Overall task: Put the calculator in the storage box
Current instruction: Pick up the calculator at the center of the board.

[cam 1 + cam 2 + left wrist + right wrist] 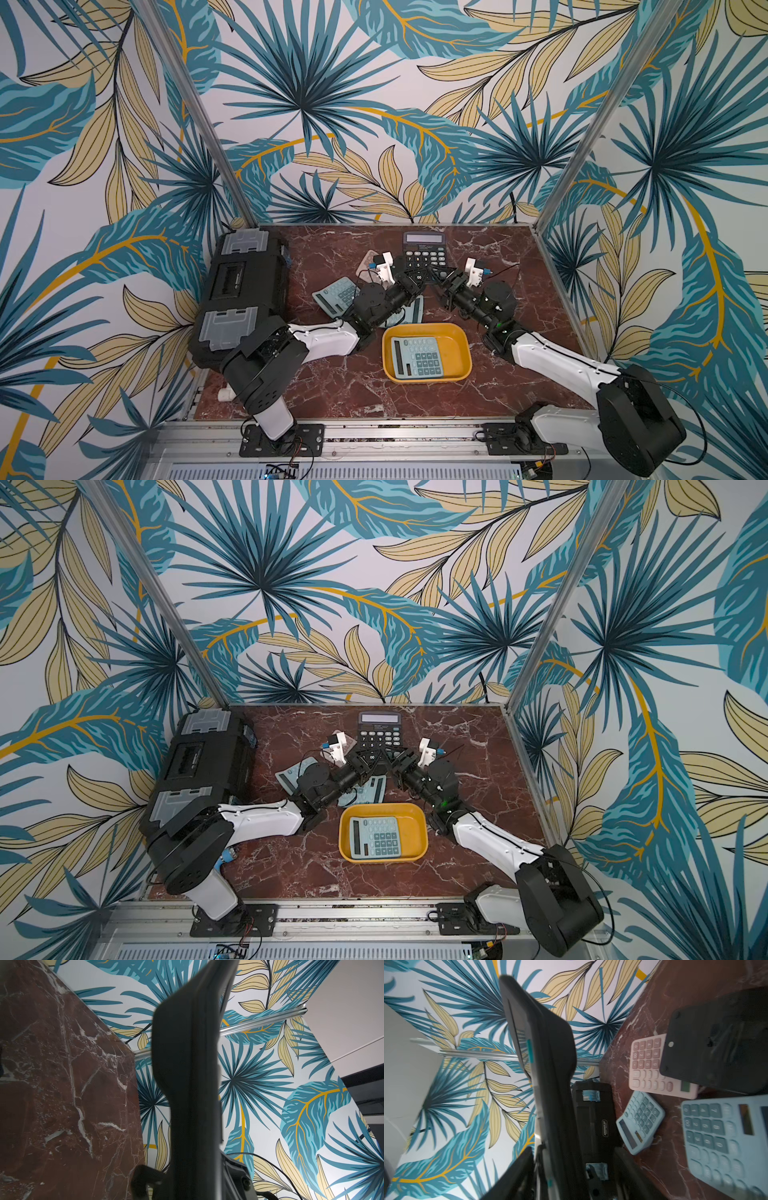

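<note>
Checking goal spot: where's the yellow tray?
In both top views the tray sits centre-front on the table, between left arm and right arm, a blue calculator lying inside.

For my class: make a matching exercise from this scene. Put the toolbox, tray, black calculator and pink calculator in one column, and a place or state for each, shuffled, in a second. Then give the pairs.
Things
1. toolbox
2. tray
3. black calculator
4. pink calculator

Place or state
A. held up in the air by the left gripper
B. holds a blue calculator
C. along the table's left edge
D. just left of the black calculator, partly hidden

Pairs: 1-C, 2-B, 3-A, 4-D
</note>
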Robot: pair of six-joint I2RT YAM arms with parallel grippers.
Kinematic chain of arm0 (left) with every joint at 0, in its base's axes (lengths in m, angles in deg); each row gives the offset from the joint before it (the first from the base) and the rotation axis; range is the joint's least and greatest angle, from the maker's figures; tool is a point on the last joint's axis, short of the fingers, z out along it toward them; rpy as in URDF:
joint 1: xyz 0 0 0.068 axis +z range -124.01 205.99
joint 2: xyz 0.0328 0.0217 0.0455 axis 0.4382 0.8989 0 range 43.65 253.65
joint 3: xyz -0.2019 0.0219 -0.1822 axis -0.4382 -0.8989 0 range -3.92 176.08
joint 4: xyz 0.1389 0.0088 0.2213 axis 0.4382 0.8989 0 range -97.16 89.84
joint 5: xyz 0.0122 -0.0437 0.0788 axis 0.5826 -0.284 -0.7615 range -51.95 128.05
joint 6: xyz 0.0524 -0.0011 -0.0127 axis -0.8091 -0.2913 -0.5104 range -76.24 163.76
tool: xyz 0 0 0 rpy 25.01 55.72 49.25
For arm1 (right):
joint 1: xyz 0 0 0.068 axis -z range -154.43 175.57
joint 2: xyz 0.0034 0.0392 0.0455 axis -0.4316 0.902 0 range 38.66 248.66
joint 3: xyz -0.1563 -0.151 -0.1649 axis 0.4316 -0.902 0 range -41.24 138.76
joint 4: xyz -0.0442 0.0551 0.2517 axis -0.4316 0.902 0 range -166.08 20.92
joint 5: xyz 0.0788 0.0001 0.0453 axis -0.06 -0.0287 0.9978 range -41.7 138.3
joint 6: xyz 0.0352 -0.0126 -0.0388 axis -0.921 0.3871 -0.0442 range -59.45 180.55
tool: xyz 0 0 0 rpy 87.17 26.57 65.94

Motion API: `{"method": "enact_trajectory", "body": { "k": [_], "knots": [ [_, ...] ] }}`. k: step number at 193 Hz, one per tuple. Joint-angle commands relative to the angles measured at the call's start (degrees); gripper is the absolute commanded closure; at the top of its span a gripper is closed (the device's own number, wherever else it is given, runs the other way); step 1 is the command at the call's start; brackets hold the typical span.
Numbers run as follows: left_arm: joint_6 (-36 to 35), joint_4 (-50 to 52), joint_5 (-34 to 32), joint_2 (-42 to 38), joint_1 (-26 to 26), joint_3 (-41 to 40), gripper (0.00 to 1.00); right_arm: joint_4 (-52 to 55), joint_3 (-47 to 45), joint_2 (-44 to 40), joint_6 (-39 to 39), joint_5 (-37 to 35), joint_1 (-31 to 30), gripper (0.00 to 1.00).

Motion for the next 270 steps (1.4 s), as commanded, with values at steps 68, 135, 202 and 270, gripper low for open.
{"method": "enact_trajectory", "body": {
  "k": [68, 135, 202, 270],
  "knots": [
    [-18.66, 34.71, 32.04, -8.70, 13.08, 8.94, 0.88, 58.64, 23.39, -5.05, 49.69, 5.37, 3.46, 0.01],
    [-36.57, 63.81, 55.14, -11.82, 23.54, 15.58, 0.88, 69.53, 34.85, 3.07, 62.11, 13.61, 6.10, 0.01],
    [-39.47, 65.99, 62.45, -11.67, 23.57, 13.45, 0.88, 70.17, 42.59, 12.23, 66.31, 28.47, 11.44, 0.20],
    [-42.62, 69.46, 62.85, -10.20, 21.78, 13.93, 0.93, 73.82, 47.67, 19.10, 73.37, 33.79, 11.66, 0.34]
  ]
}}
